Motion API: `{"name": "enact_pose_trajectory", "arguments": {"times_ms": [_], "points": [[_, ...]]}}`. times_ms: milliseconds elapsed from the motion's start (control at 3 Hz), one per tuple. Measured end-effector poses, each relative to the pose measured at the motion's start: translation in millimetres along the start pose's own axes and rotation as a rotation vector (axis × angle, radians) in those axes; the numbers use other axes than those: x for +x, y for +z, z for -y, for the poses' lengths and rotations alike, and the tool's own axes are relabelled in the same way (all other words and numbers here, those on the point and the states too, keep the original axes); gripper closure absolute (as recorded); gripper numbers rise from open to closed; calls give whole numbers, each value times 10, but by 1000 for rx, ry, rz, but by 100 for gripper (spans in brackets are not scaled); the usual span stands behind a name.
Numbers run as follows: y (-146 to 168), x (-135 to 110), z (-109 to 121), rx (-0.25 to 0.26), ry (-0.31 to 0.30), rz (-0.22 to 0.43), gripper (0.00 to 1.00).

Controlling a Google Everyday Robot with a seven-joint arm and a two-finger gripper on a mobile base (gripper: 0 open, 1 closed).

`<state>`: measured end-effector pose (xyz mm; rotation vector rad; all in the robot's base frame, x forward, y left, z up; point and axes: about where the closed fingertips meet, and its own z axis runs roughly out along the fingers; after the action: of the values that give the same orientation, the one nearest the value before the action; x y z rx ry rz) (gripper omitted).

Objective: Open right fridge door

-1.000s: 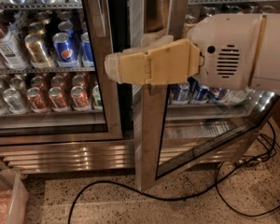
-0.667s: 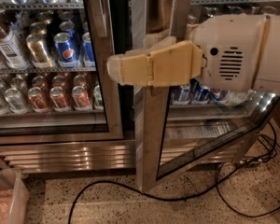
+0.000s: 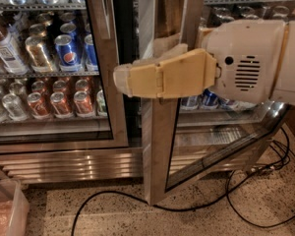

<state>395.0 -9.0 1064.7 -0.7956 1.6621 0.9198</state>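
The fridge (image 3: 64, 161) fills most of the view, with a slatted steel grille at its base just above the speckled floor (image 3: 211, 222). The right fridge door (image 3: 157, 156) stands partly open, and its steel edge comes out toward the camera, away from the cabinet. The left door (image 3: 108, 82) is closed. Behind its glass stand shelves of cans, among them a blue Pepsi can (image 3: 66, 53).

The white arm (image 3: 255, 63) comes in from the right at middle height. Its tan gripper (image 3: 122, 80) lies across the front of the right door's steel edge, pointing left. I cannot tell if it is closed or apart.

A black cable (image 3: 108, 195) runs over the floor under the open door. A plastic bin (image 3: 10, 210) stands in the bottom left corner.
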Motion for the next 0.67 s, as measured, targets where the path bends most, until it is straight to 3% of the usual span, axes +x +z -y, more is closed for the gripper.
{"name": "enact_pose_trajectory", "arguments": {"times_ms": [667], "points": [[-74, 2, -20, 29, -3, 1, 0]]}}
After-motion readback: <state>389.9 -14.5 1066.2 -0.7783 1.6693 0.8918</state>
